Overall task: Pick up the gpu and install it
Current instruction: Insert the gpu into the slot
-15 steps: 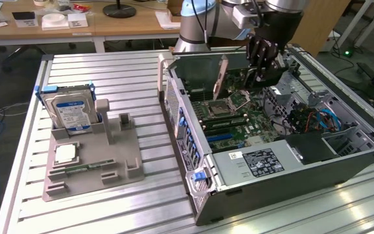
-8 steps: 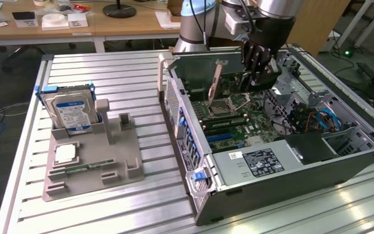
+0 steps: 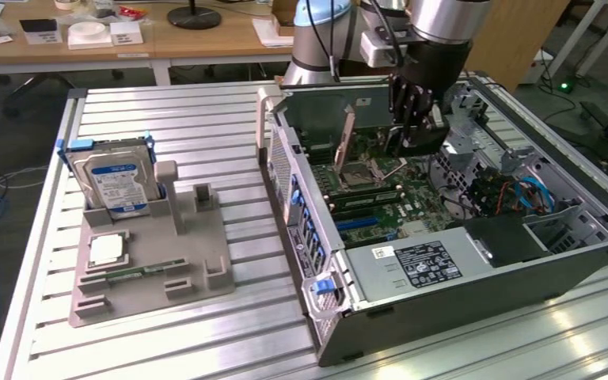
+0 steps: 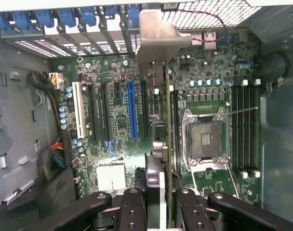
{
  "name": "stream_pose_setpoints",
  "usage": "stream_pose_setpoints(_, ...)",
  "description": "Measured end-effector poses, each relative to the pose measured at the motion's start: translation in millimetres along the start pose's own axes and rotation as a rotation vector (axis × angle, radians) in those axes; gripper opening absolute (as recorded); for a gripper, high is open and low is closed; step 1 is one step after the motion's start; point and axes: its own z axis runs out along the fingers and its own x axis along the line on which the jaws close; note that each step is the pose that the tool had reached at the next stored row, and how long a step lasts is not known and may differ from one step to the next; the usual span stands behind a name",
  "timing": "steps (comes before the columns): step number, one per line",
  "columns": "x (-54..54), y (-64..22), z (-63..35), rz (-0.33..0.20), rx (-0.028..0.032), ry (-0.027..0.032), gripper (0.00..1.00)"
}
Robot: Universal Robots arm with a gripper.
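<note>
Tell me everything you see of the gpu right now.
The gpu is a thin dark card, seen edge-on, with a silvery metal bracket at the end nearest the grilled wall of the case. It stands on edge over the motherboard, clamped between the jaws of the gripper. Whether it touches a slot cannot be told.

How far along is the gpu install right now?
Done: the pickup; the gpu is clamped edge-on in the gripper. In hand: it hangs inside the open case, over the motherboard, its bracket toward the rear slot openings. Left: seating. The card does not look pressed into a slot yet, though I cannot be sure, and the gripper has not let go.
</note>
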Motion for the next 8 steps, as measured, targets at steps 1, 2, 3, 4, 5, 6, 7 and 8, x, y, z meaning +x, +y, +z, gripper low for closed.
stream_pose_setpoints(1, 0.1, 0.8, 1.8, 0.000, -0.0003, 0.0000, 0.28)
stream_pose_setpoints(2, 0.2, 1.3, 3.6, 0.000, -0.0005, 0.0000, 0.28)
stream_pose_setpoints(3, 1.1, 1.2, 4.2, -0.001, -0.0007, 0.0003, 0.28)
stream_pose_setpoints(4, 3.0, 1.1, 4.5, -0.001, -0.0006, 0.0002, 0.28)
stream_pose_setpoints(5, 4.0, 1.1, 5.1, -0.001, -0.0005, 0.0001, 0.28)
stream_pose_setpoints(6, 4.3, 1.6, 6.5, 0.000, -0.0005, -0.0003, 0.28)
stream_pose_setpoints(7, 4.4, 2.4, 8.0, 0.000, -0.0005, -0.0001, 0.28)
stream_pose_setpoints(8, 4.6, 4.0, 9.6, 0.000, -0.0007, 0.0001, 0.28)
